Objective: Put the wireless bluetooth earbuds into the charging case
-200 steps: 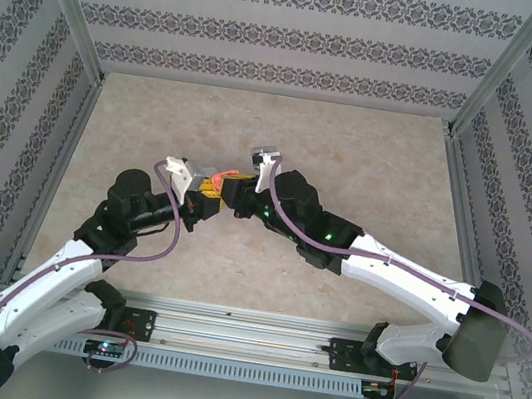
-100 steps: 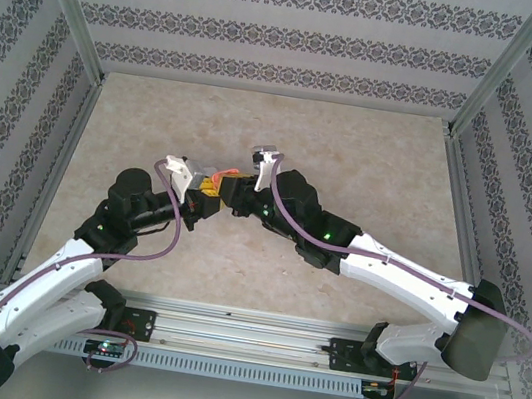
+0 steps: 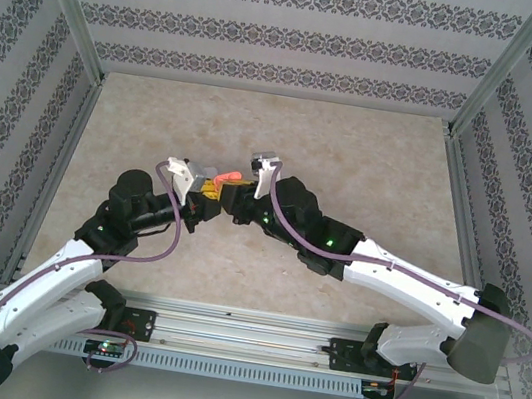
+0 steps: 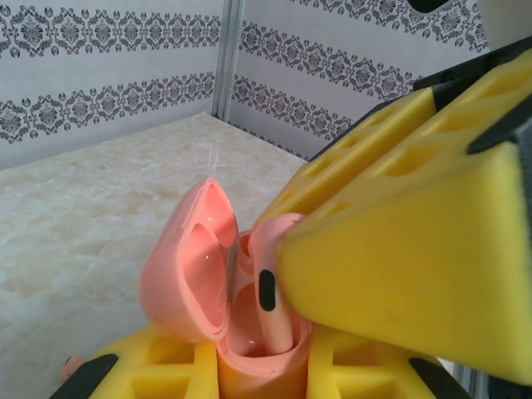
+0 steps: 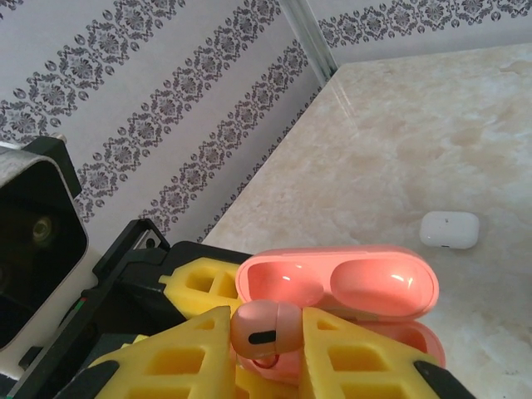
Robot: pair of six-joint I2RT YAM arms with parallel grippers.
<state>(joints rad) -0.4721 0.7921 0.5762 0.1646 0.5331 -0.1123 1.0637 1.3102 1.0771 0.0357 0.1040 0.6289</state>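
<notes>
Where the two arms meet mid-counter (image 3: pixel 354 153), the left fingers (image 4: pixel 158 370) are pinched narrow on the base of the salmon charging case (image 4: pixel 187 274). Its lid is hinged open and stands up on the left side. Just right of the lid, a salmon earbud (image 4: pixel 270 303) points stem-down into the case mouth with its head above the rim; can't tell if it's seated. The right fingers (image 5: pixel 191 357) are clamped narrow on that earbud, coming in from the upper right. Further right in the right wrist view, a closed white case (image 5: pixel 449 229) lies flat on the counter, well apart.
</notes>
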